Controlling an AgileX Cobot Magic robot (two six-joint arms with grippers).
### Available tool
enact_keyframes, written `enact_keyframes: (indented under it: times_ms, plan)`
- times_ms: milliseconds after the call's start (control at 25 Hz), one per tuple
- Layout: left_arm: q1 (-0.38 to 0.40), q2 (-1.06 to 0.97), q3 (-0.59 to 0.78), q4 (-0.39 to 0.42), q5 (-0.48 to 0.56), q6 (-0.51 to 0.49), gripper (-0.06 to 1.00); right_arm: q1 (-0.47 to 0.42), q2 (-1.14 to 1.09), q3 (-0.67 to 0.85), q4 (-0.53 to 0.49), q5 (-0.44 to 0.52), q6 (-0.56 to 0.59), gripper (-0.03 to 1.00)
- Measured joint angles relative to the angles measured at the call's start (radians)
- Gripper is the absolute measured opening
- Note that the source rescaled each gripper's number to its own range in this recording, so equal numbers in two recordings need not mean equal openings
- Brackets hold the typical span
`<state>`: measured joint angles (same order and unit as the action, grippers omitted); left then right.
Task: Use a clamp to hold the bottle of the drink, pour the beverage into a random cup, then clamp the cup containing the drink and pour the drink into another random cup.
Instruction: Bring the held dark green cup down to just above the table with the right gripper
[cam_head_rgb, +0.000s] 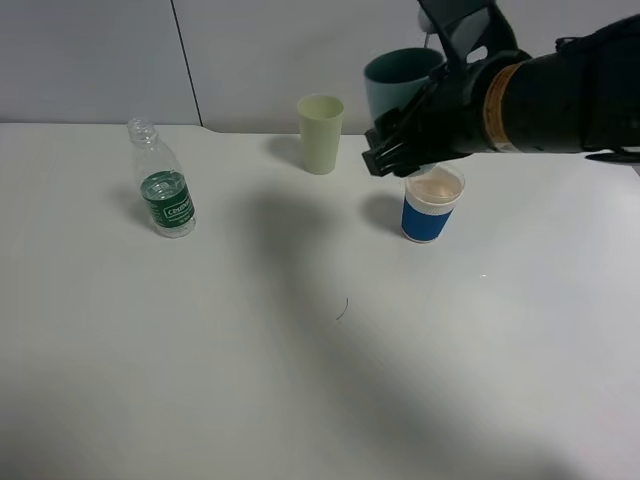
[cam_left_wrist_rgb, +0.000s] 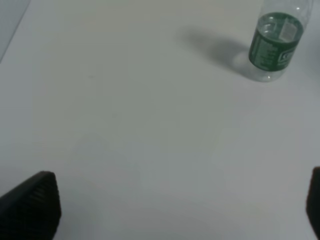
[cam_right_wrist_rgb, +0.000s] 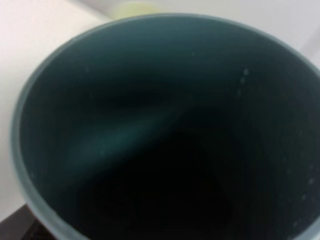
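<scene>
A clear bottle (cam_head_rgb: 165, 190) with a green label stands uncapped at the left; it also shows in the left wrist view (cam_left_wrist_rgb: 274, 42). My right gripper (cam_head_rgb: 405, 135) is shut on a teal cup (cam_head_rgb: 396, 78), held tilted in the air just above a blue-and-white cup (cam_head_rgb: 430, 212) that has pale contents. The right wrist view looks into the teal cup (cam_right_wrist_rgb: 165, 140); its inside is dark with small drops on the wall. A pale green cup (cam_head_rgb: 320, 132) stands at the back. My left gripper (cam_left_wrist_rgb: 180, 210) is open and empty over bare table, apart from the bottle.
The white table (cam_head_rgb: 300, 380) stretches to a grey wall at the back. A small dark curl (cam_head_rgb: 342, 309) lies on the table near the middle. The right arm (cam_head_rgb: 560, 95) reaches in from the right edge.
</scene>
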<state>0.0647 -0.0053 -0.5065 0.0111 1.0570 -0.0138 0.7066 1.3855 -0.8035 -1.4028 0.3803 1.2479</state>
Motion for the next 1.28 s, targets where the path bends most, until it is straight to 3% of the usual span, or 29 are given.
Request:
enact_keyframes:
  times_ms: [80,120,160,320,440,600,680,800,1280]
  plan:
    - [0.0,0.0,0.0,0.0,0.0,0.0,1.0,0.006,-0.001,-0.001,0.106,-0.084,-0.098,0.01]
    - [0.0,0.0,0.0,0.0,0.0,0.0,1.0,0.007,-0.001,-0.001,0.217,-0.162,-0.19,0.01]
    - [0.0,0.0,0.0,0.0,0.0,0.0,1.0,0.007,-0.001,-0.001,0.388,-0.26,-0.38,0.01]
    - [0.0,0.0,0.0,0.0,0.0,0.0,1.0,0.015,-0.001,-0.001,0.725,-0.386,-0.733,0.01]
    - [0.0,0.0,0.0,0.0,0.0,0.0,1.0,0.015,-0.001,0.018,0.901,-0.467,-0.939,0.01]
    - [0.0,0.0,0.0,0.0,0.0,0.0,1.0,0.015,-0.001,0.053,0.963,-0.521,-1.032,0.01]
    - [0.0,0.0,0.0,0.0,0.0,0.0,1.0,0.016,-0.002,0.113,0.979,-0.628,-1.055,0.01]
    - [0.0,0.0,0.0,0.0,0.0,0.0,1.0,0.018,0.007,0.152,0.985,-0.698,-1.057,0.01]
    - [0.0,0.0,0.0,0.0,0.0,0.0,1.0,0.018,0.215,0.179,0.991,-0.834,-1.08,0.01]
